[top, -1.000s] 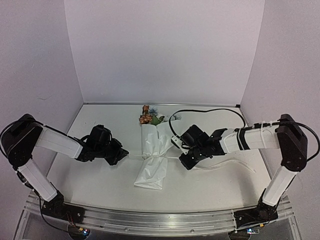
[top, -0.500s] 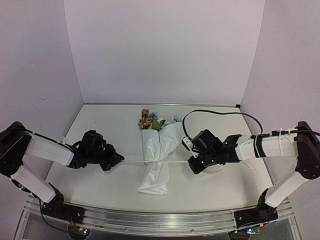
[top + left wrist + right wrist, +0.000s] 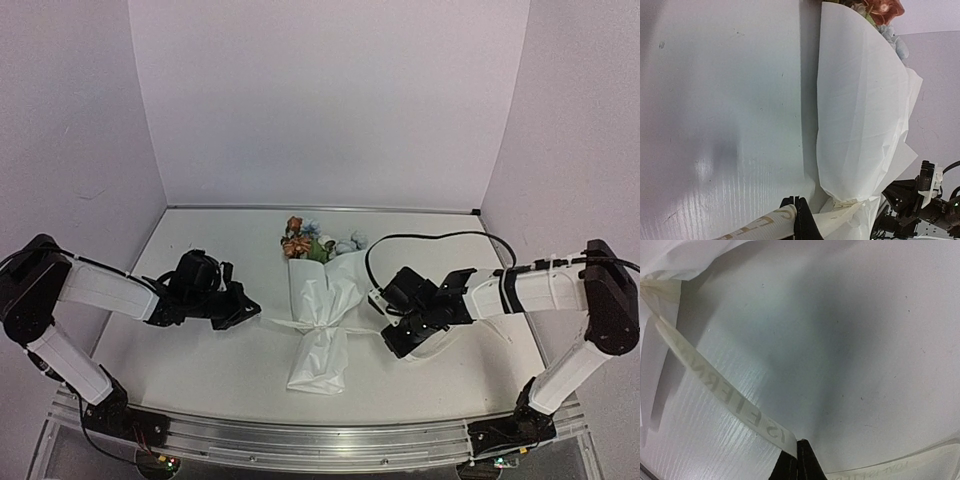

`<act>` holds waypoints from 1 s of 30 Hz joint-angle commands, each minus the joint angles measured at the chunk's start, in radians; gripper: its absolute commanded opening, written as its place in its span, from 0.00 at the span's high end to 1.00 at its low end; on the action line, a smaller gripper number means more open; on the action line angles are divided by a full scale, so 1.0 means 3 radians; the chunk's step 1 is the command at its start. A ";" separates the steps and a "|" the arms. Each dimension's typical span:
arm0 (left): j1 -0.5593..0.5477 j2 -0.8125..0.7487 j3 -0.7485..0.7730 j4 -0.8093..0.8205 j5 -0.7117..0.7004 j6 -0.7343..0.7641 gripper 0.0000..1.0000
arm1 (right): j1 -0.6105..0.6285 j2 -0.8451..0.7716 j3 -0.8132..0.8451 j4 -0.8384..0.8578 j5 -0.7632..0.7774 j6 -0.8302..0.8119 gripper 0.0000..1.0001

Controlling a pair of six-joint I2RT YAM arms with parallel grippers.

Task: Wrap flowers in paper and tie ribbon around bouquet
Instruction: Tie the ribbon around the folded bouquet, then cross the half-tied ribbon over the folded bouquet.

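Clamping the limp, slippery ribbon (image 3: 730,402) from nine and three o'clock, the left gripper (image 3: 799,210) and right gripper (image 3: 798,450) flank the light, crushable bouquet (image 3: 322,295), probably safest held at its cinched waist.

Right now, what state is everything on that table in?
bouquet: lying flat, paper pinched at its waist.
flowers: wrapped, blooms poking out the far end.
ribbon: around the bouquet's waist, one end leading to each gripper.
left gripper: shut on the ribbon.
right gripper: shut on the ribbon.
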 commanded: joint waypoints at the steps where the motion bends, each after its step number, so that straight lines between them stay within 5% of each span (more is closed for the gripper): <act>1: -0.0004 0.0042 0.0221 -0.0040 0.0045 0.0409 0.97 | 0.0006 0.0029 0.0091 -0.0525 0.0128 0.0091 0.81; 5: -0.0131 0.0062 0.0393 -0.0024 0.0209 0.0615 0.92 | 0.0003 -0.0057 0.0146 -0.0525 0.0099 0.0145 0.58; 13: -0.0379 0.0220 0.0881 -0.0007 0.0459 0.1060 0.88 | -0.0002 -0.0388 0.0182 -0.0470 0.0426 0.0306 0.44; 20: -0.0741 0.0812 0.1748 -0.0399 0.0741 0.1515 0.84 | -0.0001 -0.0668 0.0021 -0.0255 0.1108 0.0528 0.21; 30: -0.1149 0.1380 0.2502 -0.1144 0.0632 0.2035 0.77 | -0.0065 -0.0783 0.0017 -0.0147 0.1030 0.0939 0.16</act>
